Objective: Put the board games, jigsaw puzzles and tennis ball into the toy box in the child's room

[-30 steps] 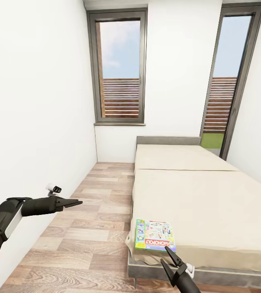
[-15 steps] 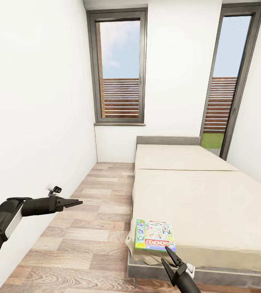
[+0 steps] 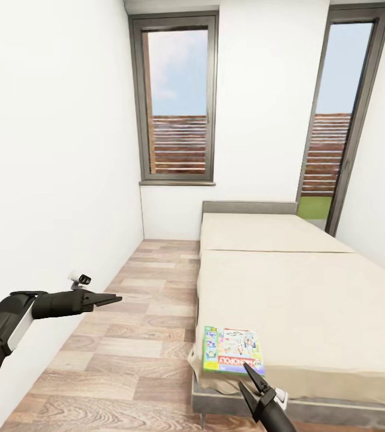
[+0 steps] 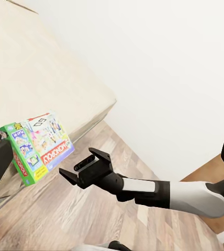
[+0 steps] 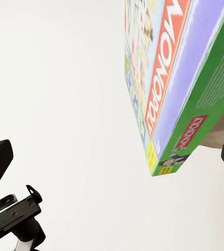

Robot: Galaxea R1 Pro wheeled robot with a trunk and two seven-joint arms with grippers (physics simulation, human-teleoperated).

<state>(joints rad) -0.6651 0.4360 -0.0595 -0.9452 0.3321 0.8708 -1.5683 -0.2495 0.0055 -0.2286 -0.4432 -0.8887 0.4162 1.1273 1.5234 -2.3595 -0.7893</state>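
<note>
Hovering just below the bed's (image 3: 312, 300) near edge, the right gripper (image 3: 252, 382) has its fingers apart, the Monopoly board game (image 3: 232, 350) at its 11 o'clock on the mattress corner. At 9 o'clock, over wood floor (image 3: 126, 336), the left gripper (image 3: 110, 298) is open, holding nothing.

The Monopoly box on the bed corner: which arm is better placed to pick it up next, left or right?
Probably the right. The open right gripper sits just before the Monopoly box at the near corner of the bed, pointing towards it. The left gripper is out over the floor beside the wall, well away from it.
</note>
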